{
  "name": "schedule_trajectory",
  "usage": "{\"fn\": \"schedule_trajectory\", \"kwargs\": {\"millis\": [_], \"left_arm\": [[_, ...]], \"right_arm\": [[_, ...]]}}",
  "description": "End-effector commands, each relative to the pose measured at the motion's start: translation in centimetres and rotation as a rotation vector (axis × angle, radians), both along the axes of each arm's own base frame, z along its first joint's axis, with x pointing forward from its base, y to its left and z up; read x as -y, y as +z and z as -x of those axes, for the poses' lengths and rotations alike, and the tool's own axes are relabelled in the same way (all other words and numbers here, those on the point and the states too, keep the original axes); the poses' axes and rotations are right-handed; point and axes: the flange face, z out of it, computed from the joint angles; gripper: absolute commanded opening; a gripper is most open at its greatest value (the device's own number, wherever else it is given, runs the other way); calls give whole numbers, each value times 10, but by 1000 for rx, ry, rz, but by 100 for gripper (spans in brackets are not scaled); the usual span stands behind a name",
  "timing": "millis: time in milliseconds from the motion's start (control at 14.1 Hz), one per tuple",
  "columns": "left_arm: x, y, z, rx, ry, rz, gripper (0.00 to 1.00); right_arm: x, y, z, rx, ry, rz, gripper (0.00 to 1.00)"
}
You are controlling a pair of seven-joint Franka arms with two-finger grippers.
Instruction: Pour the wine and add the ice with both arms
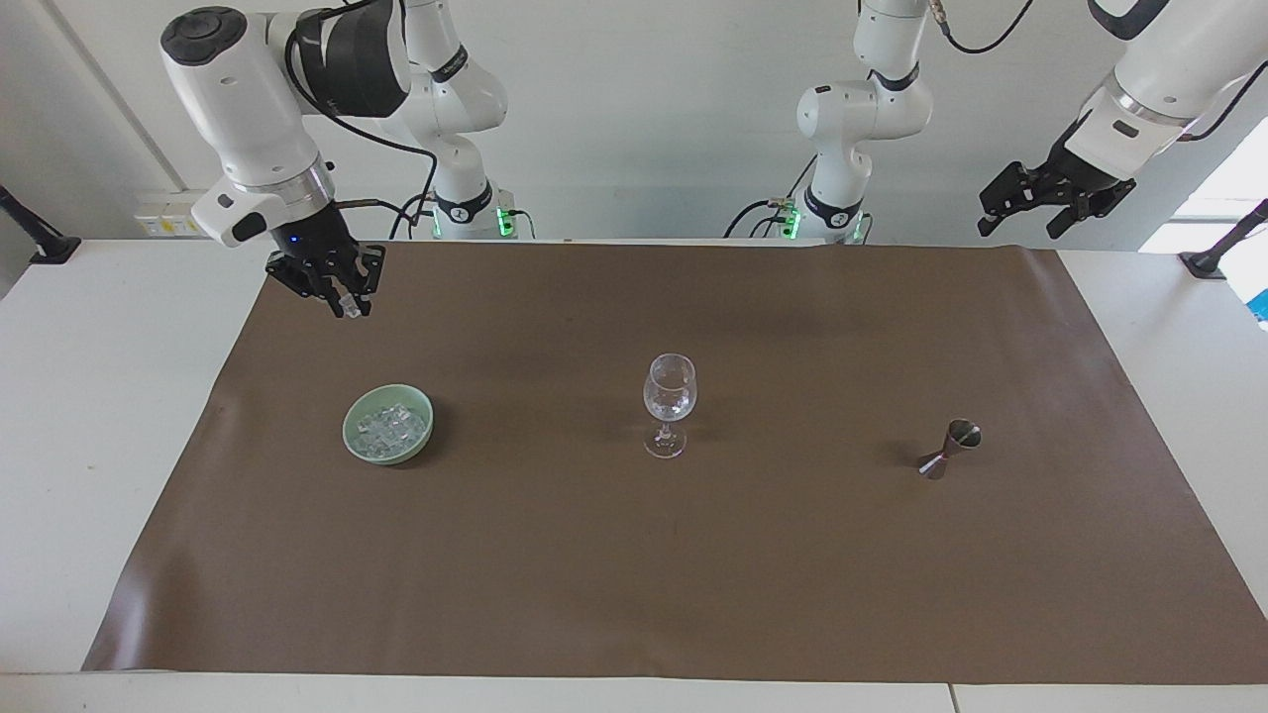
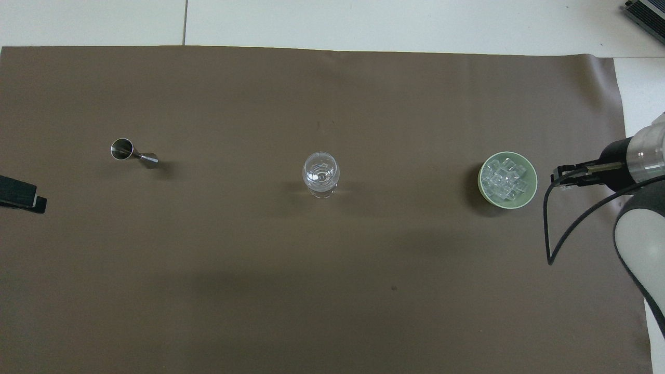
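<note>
Ice (image 1: 392, 426) lies heaped in a green bowl (image 1: 354, 443) toward the right arm's end of the brown mat (image 1: 634, 594). One small clear cube (image 1: 346, 300) sits pinched between the fingertips of the right gripper (image 1: 349, 302), raised in the air over the mat beside the bowl. Wine glass (image 1: 670, 402) stands upright mid-mat, well apart from the bowl. A steel measuring cup (image 1: 951, 447) stands toward the left arm's end. The left gripper (image 1: 1025, 206), fingers spread wide, waits high over the mat's corner.
</note>
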Motion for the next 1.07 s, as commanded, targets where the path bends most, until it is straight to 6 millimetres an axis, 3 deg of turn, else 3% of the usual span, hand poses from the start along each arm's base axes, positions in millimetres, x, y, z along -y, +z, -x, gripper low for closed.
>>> {"fn": "schedule_trajectory", "kwargs": {"millis": [0, 356, 853, 996], "left_arm": [[-2, 1, 9, -6, 10, -19, 100], [-2, 1, 9, -6, 10, -20, 100], [-2, 1, 9, -6, 12, -19, 100], [-2, 1, 9, -6, 10, -20, 100]], "right_arm": [[-12, 4, 0, -6, -20, 14, 0], [-56, 8, 2, 3, -77, 12, 0], [-157, 11, 20, 20, -172, -39, 0], [-176, 15, 19, 53, -198, -105, 0]]}}
